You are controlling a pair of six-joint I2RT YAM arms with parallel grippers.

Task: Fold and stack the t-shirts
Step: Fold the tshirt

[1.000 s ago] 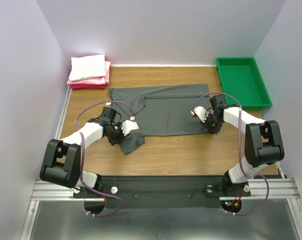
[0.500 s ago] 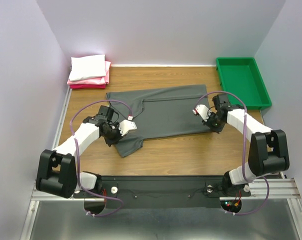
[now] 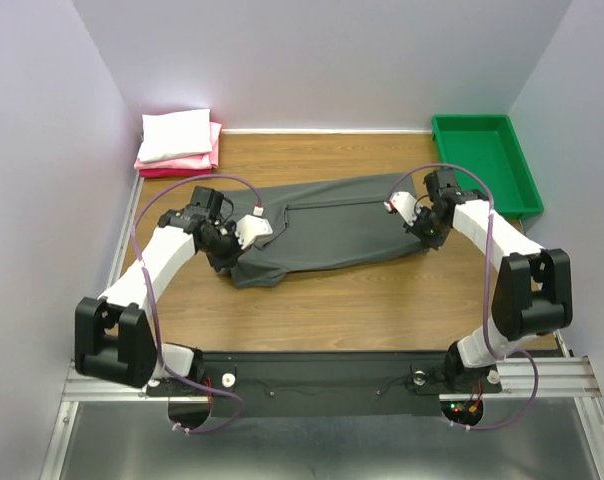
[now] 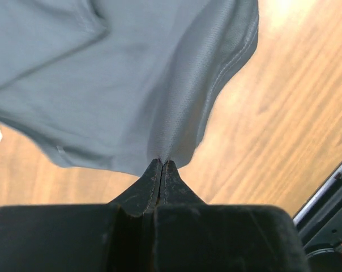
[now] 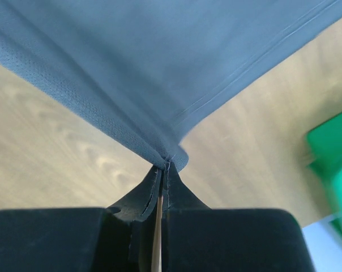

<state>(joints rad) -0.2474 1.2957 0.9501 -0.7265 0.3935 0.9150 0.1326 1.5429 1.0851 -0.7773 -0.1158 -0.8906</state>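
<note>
**Entry: charcoal t-shirt, pinched at two edges**

Hazards, as we judge them: each pinch takes only a thin fold of cloth at the very fingertips, so a sharp pull could slip the edge free and drop that side. If the two hands travel unevenly, the fold would land skewed. The cloth bunched just beside the left hand [image 4: 161, 164] could tuck under.

- Left hand: fully closed, gripping an edge of the dark charcoal-grey soft cloth t-shirt [image 3: 322, 225], which spreads away ahead of its fingertips over the wooden table [image 3: 362, 300].
- Right hand [image 5: 164, 165]: fully closed, gripping the opposite edge, a stitched seam just ahead.
- Folded white and pink t-shirts [image 3: 177, 142]: stacked well beyond the left hand, untouched.
</note>
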